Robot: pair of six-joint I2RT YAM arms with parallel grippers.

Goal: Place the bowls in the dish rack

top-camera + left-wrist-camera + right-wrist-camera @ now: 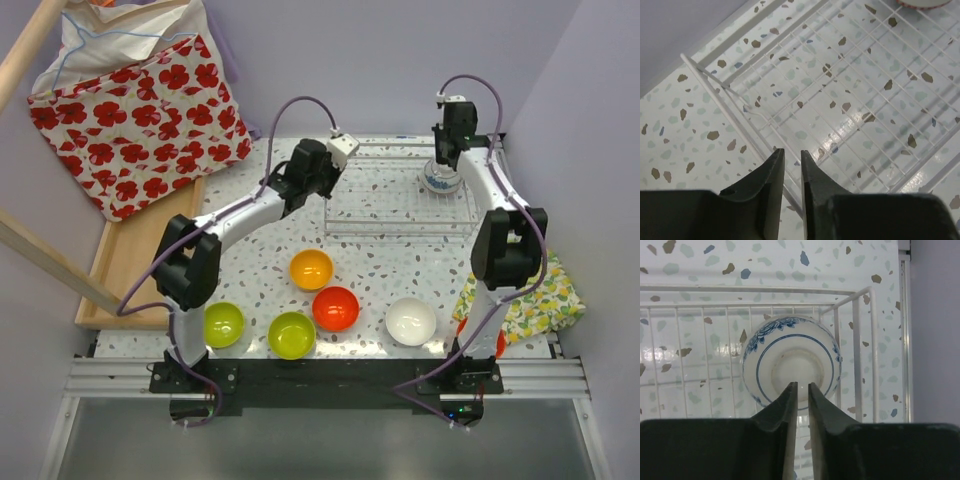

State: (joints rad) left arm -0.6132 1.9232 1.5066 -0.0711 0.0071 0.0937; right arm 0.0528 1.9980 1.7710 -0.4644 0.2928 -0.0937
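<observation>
Rack, top view: the rack [400,232] sits far right on the table [400,275]. We count one bowl inside, the blue bowl [440,181], in its far right corner under the right gripper [447,160].
Table, top view: six bowls lie outside the rack. They are the orange bowl [311,269], red bowl [335,308], green bowl [223,324], other green bowl [292,335], white bowl [411,321] and a red-orange bowl [497,342] half hidden by the right arm.
Left gripper, top view: the left gripper [332,172] hangs over the rack's left end.
Left wrist: the left gripper [792,157] has its jaws a slit apart with nothing between them, above the rack's [850,90] rim wire. We see only bare grid at this end.
Right wrist: the blue bowl [790,347] leans in the rack's [856,340] corner with its foot toward the camera. The right gripper [801,387] has its jaws a slit apart at the bowl's lower edge. We cannot tell whether they pinch the rim or stand clear of it.
Step, as we judge it: seating the blue bowl. To do it well we would check that it rests on the corner wires, part the jaws fully, then lift straight away so that no finger drags it over.
Room: we would set later bowls on edge beside it, filling leftward.
</observation>
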